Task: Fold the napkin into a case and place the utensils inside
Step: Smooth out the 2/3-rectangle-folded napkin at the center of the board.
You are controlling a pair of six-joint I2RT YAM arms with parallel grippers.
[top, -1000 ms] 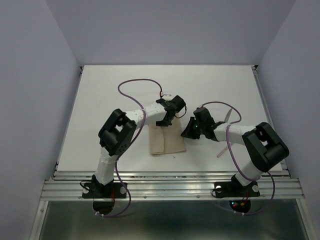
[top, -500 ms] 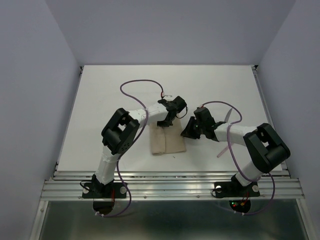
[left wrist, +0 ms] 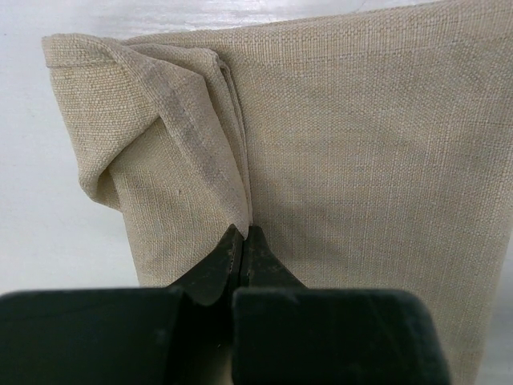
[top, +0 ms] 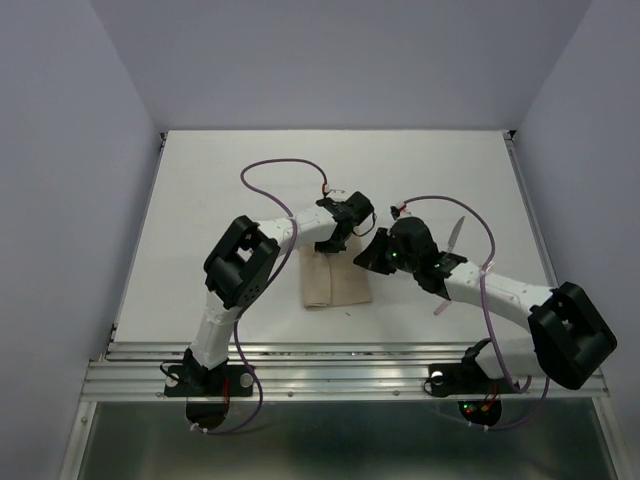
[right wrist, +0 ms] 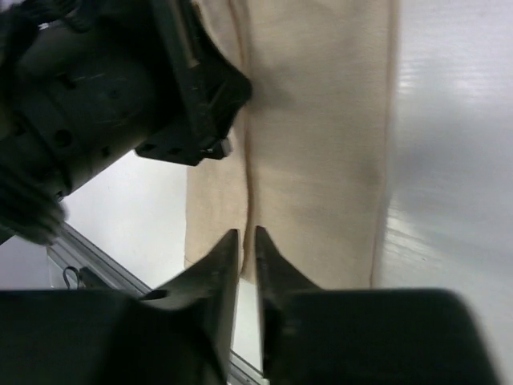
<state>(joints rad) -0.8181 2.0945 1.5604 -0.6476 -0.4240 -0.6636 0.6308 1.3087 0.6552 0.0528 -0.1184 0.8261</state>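
The napkin [top: 335, 283] lies folded into a beige oblong on the table between the arms. My left gripper [top: 337, 241] is at its far edge, shut on a raised fold of the napkin [left wrist: 345, 144]; the tips [left wrist: 243, 231] pinch the crease. My right gripper [top: 371, 256] hovers at the napkin's right far corner, jaws almost together with a thin gap and nothing between them [right wrist: 247, 233], over the napkin [right wrist: 321, 160]. Two utensils lie to the right: one [top: 457, 236] angled beyond my right arm, the other's pink handle [top: 443, 303] shows below the arm.
Purple cables loop above both arms [top: 270, 170]. The left wrist body [right wrist: 120, 88] is close to my right gripper. The table's metal front rail [top: 340, 352] runs just below the napkin. Grey walls enclose the table on three sides.
My right arm has stretched out, its elbow swinging right and down, and its gripper has shifted slightly toward the napkin. The left gripper and napkin have barely moved.
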